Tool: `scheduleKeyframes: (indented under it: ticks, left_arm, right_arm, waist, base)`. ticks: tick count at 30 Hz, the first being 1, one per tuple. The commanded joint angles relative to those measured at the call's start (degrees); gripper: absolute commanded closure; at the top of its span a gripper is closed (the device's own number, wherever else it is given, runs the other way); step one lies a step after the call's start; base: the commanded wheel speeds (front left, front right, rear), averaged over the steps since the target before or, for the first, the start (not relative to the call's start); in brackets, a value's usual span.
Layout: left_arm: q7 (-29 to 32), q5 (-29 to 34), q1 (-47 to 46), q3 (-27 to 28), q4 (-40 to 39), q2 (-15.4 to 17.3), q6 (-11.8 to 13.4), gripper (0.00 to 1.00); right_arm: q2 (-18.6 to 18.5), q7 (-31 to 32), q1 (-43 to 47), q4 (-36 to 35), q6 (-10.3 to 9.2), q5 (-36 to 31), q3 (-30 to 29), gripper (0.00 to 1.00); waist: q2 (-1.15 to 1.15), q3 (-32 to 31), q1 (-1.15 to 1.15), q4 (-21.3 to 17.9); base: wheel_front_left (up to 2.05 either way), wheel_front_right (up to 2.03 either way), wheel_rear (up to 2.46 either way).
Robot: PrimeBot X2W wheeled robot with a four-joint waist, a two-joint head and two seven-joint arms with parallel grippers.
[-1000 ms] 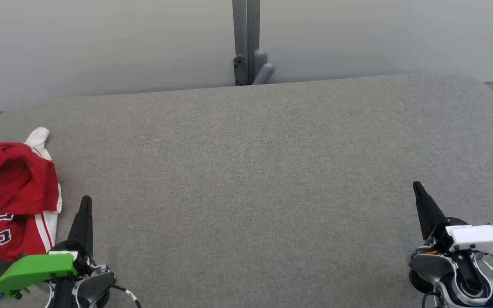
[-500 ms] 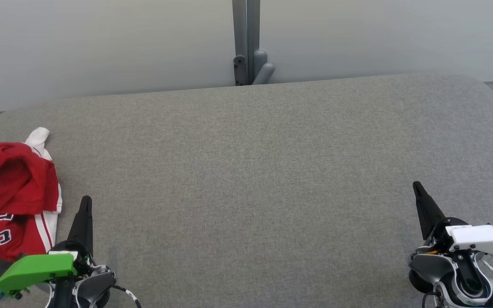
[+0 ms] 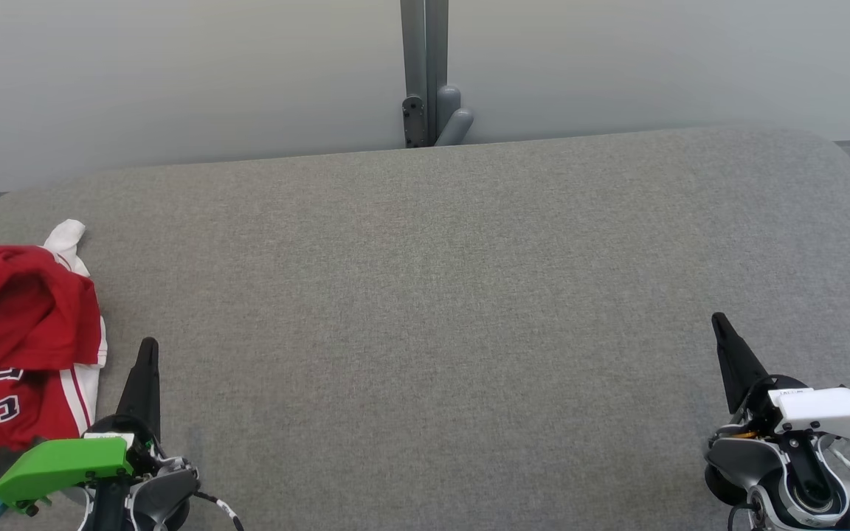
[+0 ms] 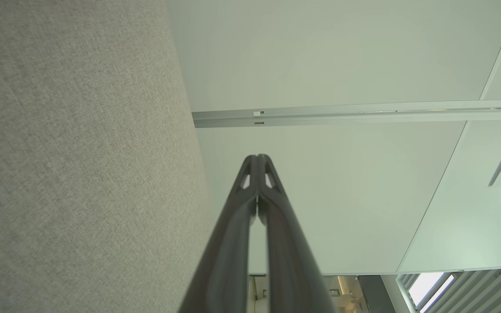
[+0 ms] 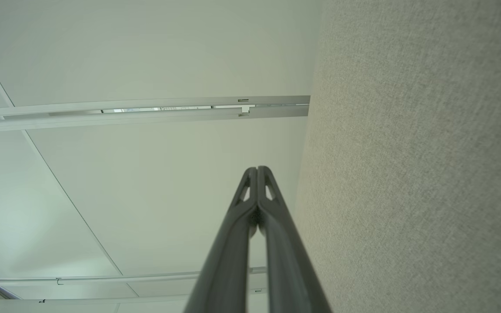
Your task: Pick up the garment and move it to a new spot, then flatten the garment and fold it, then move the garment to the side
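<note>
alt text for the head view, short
Crumpled red and white garment lies at the left edge of a grey fabric-covered table. The left gripper is beside it at lower left, shut and empty; the right gripper is at lower right, shut and empty.

From the head, looks forward and down from well above onto the table (image 3: 425, 310), facing the wall (image 3: 174, 74) and post (image 3: 425, 59) behind it; takes in the table's full width, with the left gripper (image 3: 148, 345) at lower left and the right gripper (image 3: 719, 320) at lower right. From the left wrist, looks along the left gripper (image 4: 258, 157), low and close over the table (image 4: 68, 174), rolled on its side: puts table at left, wall (image 4: 320, 52) and post (image 4: 342, 115) at right. From the right wrist, mirrors that along the right gripper (image 5: 257, 168): table (image 5: 429, 174) at right, wall (image 5: 146, 43) and post (image 5: 146, 115) at left. Shares table, wall and post across all three
</note>
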Motion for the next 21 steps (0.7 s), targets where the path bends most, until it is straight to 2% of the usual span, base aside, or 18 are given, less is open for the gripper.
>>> scheduleKeyframes:
  ticks: [1,15,16,21]
  left_arm:
    - [0.15,-0.15,-0.77,0.05,-0.30,0.36,-0.38,1.00]
    - [0.15,-0.15,-0.77,0.05,-0.30,0.36,-0.38,1.00]
    - [0.00,0.00,0.00,0.00,0.00,0.00,0.00,0.00]
    - [-0.14,0.06,1.85,-0.14,2.11,-0.36,0.22,0.00]
  right_arm:
    - [-0.26,0.18,0.37,-0.19,0.02,0.32,-0.07,1.00]
    - [-0.26,0.18,0.37,-0.18,0.02,0.32,-0.07,1.00]
    - [0.00,0.00,0.00,-0.01,0.00,0.00,0.00,0.00]
    - [0.50,-0.06,1.28,2.00,-0.01,-0.12,0.18,0.00]
  waist:
    - [0.00,0.00,0.00,0.00]
    - [0.00,0.00,0.00,0.00]
    - [0.00,0.00,0.00,0.00]
    - [0.00,0.03,0.00,-0.01]
  base:
    - [0.00,0.00,0.00]
    - [0.00,0.00,0.00]
    - [0.00,0.00,0.00]
    - [0.00,0.00,0.00]
